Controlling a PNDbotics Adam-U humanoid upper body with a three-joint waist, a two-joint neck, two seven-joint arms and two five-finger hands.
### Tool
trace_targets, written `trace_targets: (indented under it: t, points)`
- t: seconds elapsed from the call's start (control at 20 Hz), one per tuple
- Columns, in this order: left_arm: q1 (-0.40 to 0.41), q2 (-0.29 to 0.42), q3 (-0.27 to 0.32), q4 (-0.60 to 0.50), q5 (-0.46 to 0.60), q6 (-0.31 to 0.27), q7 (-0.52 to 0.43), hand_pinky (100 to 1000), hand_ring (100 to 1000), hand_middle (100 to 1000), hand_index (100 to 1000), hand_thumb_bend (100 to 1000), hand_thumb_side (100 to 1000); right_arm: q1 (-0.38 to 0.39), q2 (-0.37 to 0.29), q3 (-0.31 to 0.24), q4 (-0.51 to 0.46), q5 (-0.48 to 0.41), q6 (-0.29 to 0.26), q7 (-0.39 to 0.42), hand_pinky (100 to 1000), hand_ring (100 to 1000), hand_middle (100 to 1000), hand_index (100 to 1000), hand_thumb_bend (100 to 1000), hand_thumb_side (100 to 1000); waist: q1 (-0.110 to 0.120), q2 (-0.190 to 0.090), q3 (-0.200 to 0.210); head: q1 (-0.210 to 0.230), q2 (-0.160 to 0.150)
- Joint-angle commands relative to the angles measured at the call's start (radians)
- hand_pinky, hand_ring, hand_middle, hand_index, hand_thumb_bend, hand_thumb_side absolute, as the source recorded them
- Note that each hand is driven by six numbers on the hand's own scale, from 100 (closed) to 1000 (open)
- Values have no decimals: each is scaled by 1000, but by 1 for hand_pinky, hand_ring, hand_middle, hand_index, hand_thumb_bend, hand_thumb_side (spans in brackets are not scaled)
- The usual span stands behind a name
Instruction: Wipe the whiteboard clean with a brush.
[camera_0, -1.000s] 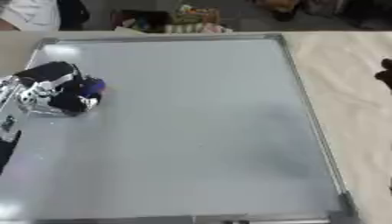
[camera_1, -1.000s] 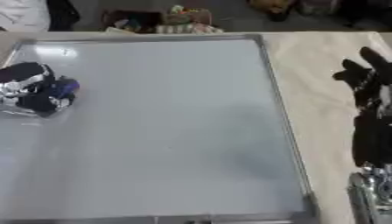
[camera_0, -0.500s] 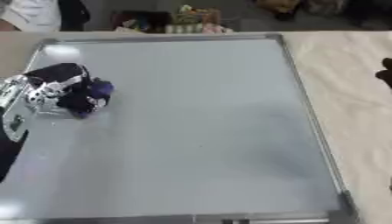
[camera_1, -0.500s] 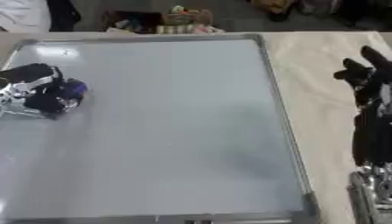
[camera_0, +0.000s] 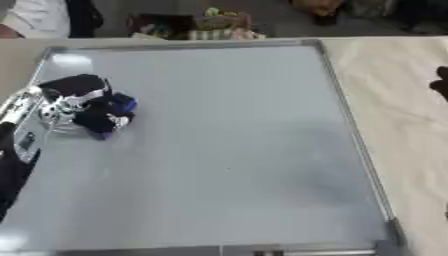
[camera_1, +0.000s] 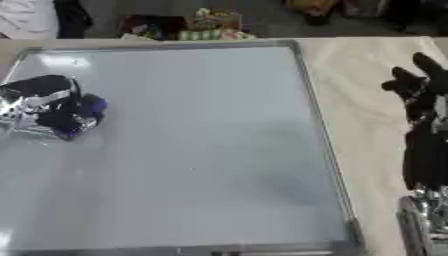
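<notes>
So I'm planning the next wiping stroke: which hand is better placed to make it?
Left. The black and silver left hand already rests on the grey metal-framed whiteboard, fingers curled round the dark blue brush. The black right hand sits open off the board on the beige cloth.

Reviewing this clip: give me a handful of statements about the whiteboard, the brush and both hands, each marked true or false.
1. The left hand is on the whiteboard near its left edge, curled round a dark blue brush. True.
2. The right hand is pressing on the board's right half. False: it is off the board, over the cloth-covered table to the right of the frame.
3. The board lies flat on the table. True.
4. Bold writing covers the middle of the board. False: the middle shows only a faint grey smudge.
5. The brush lies at the board's near right corner. False: it is at the left side, in the left hand.
</notes>
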Motion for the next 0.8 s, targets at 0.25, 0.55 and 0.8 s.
trace_targets:
  t: [0.25, 0.55, 0.8]
  points:
    - [7, -47, -56, -25, -28, -30, 10, 374, 462, 256, 380, 175, 688, -10, -6, -7, -11, -3, 1, -3, 908, 876, 555, 898, 134, 1000, -6, -19, -5, 9, -1]
    - [11, -52, -66, -32, -44, -32, 23, 376, 463, 258, 380, 183, 673, -10, -6, -8, -11, -3, 1, -4, 908, 876, 554, 897, 135, 1000, -8, -19, -6, 13, -6]
    - [13, -27, -46, -24, -62, -19, 52, 380, 466, 261, 381, 189, 652, -9, -7, -8, -11, -3, 1, -6, 908, 876, 554, 897, 136, 1000, -7, -20, -4, 10, -6]
